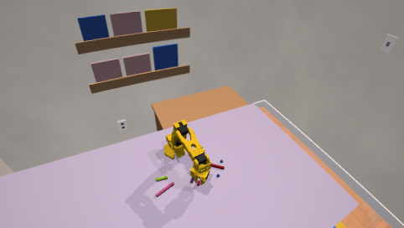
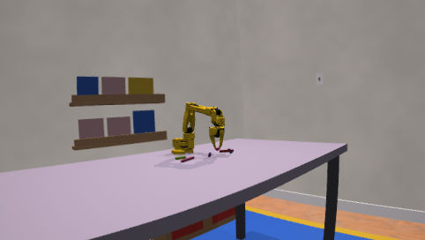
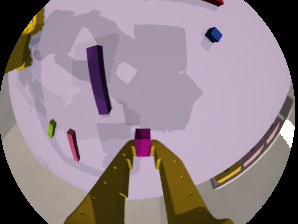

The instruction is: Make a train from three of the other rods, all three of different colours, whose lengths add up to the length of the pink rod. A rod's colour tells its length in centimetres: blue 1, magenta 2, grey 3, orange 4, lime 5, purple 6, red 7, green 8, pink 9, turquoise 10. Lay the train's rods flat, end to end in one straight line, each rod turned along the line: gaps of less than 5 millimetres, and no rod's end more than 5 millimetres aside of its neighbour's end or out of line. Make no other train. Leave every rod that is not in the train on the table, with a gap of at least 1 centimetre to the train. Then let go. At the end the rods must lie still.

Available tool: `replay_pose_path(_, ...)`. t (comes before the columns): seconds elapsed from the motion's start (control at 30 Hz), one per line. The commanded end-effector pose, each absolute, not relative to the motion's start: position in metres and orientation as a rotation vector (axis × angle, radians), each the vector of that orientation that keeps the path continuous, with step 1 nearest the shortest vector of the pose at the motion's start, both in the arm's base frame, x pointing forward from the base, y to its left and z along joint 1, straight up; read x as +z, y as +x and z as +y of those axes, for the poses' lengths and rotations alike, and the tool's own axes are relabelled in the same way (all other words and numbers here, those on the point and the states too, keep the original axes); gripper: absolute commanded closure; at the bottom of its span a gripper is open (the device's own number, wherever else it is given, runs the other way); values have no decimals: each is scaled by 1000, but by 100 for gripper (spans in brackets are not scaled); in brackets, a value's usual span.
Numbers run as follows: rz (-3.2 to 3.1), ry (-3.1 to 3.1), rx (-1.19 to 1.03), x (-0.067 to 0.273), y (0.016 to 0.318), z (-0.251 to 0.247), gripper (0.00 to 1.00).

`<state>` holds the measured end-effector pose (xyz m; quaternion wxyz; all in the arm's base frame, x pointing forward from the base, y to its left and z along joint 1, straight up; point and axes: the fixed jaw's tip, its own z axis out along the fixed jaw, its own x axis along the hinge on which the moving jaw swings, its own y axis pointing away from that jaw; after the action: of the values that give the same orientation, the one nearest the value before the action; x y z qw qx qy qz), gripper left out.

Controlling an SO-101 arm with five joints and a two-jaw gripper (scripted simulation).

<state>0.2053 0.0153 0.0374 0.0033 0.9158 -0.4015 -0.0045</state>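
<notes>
My gripper (image 1: 199, 182) (image 2: 217, 148) (image 3: 143, 152) is shut on a short magenta rod (image 3: 143, 141) (image 1: 199, 183) and holds it just above the table. A purple rod (image 3: 97, 78) (image 1: 192, 180) lies flat just left of the fingers. A red rod (image 1: 217, 166) (image 2: 226, 151) lies farther out on the right. Two small blue rods (image 3: 213, 34) (image 1: 218, 175) lie near it; the other blue rod (image 1: 221, 160) is beyond the red one. A lime rod (image 1: 162, 178) (image 3: 51, 128) (image 2: 180, 157) and the pink rod (image 1: 164, 189) (image 3: 73, 144) (image 2: 187, 159) lie apart to the left.
The lilac table (image 1: 272, 168) (image 2: 273, 163) has its right edge well away from the rods. The arm's yellow base (image 1: 173, 147) stands behind the rods. Wall shelves with coloured blocks (image 1: 126, 25) hang far behind.
</notes>
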Motion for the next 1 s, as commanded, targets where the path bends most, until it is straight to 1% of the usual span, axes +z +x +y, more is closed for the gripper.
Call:
replay_pose_path(0.0, -1425, 2866, 133, 57, 218, 35, 100)
replay_pose_path(0.23, -1668, 2751, 111, 55, 215, 64, 100)
replay_pose_path(0.3, -1668, 2751, 111, 55, 215, 64, 100)
replay_pose_path(0.57, -1870, 2632, 88, 54, 209, 89, 100)
replay_pose_path(0.97, -1987, 2552, 72, 53, 205, 104, 100)
